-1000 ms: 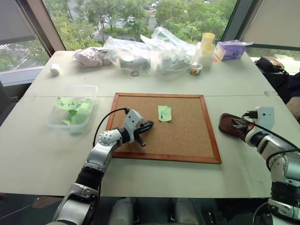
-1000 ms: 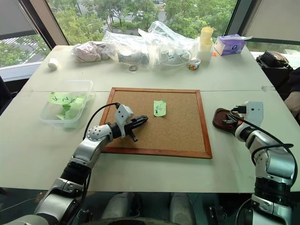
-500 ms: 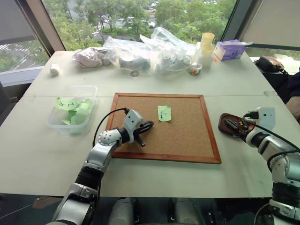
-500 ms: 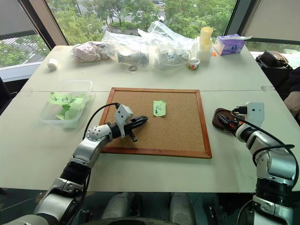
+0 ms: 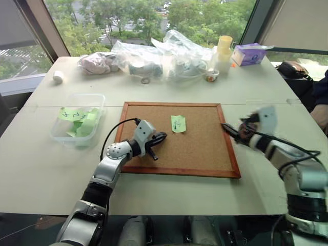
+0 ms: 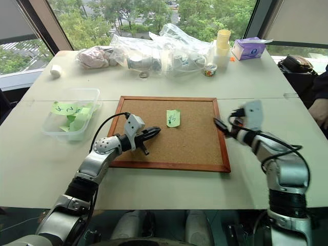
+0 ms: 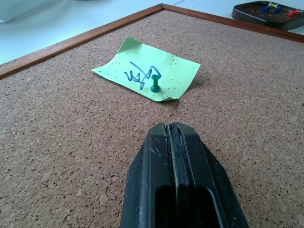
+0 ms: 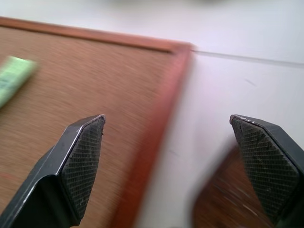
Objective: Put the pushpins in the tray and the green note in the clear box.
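The right gripper [image 8: 168, 166] has left the tray [image 7: 266, 9], jaws wide apart and empty, heading to the pin [image 7: 154, 86] holding the note [image 5: 178, 123] on the board [image 5: 205, 154]; left jaws together

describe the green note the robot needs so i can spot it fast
Find the wood-framed cork board in the middle of the table. The green note lies alone on the cork near the board's far edge, held by one green pushpin. The other green slips sit inside the clear box.

green note [image 5: 178, 123] on cork board [image 5: 200, 148] | clear box [image 5: 79, 120] left | tray [image 7: 268, 9] right
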